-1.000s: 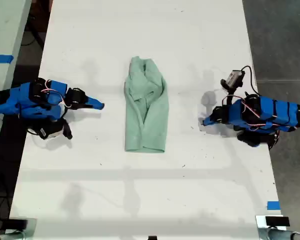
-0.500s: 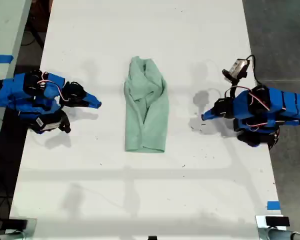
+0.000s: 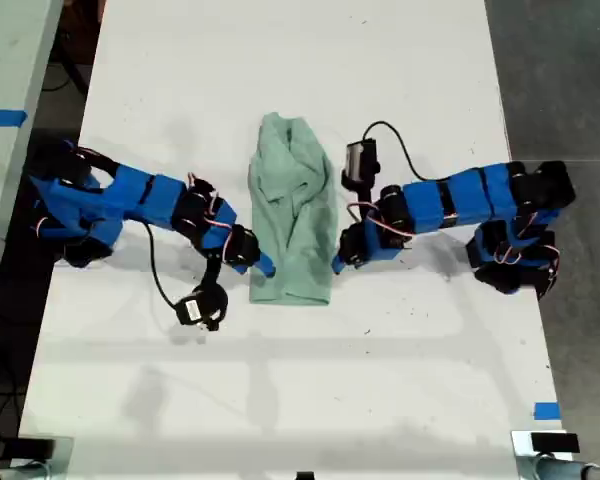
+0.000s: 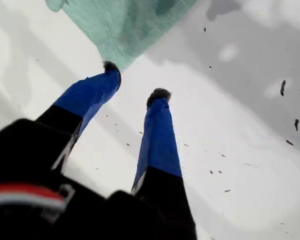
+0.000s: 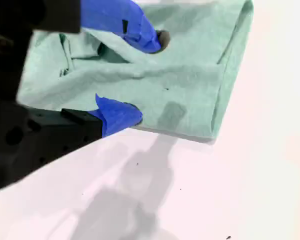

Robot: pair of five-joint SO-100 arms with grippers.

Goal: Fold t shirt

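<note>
The pale mint-green t shirt [image 3: 295,215] lies folded into a long strip in the middle of the white table. My first gripper [image 3: 338,262] reaches in from the exterior view's right, at the shirt's edge near its lower corner. In the first wrist view my first gripper [image 4: 136,82] is open on bare table, with one fingertip [image 4: 111,69] at a corner of the t shirt [image 4: 135,20]. My second gripper [image 3: 267,266] comes from the exterior view's left. In the second wrist view my second gripper [image 5: 149,77] is open, with one finger [image 5: 140,35] over the t shirt [image 5: 190,85] and the other at its edge.
The white table [image 3: 280,400] carries small dark specks. A cabled module [image 3: 195,308] hangs beside the second arm. Blue tape [image 3: 545,410] marks the table edge at the exterior view's lower right. Dark floor [image 3: 565,80] lies beyond that edge, and another table [image 3: 10,60] stands at the left.
Both arms have stretched in from the table's sides until their grippers are at the shirt's lower long edges. The shirt has not moved.
</note>
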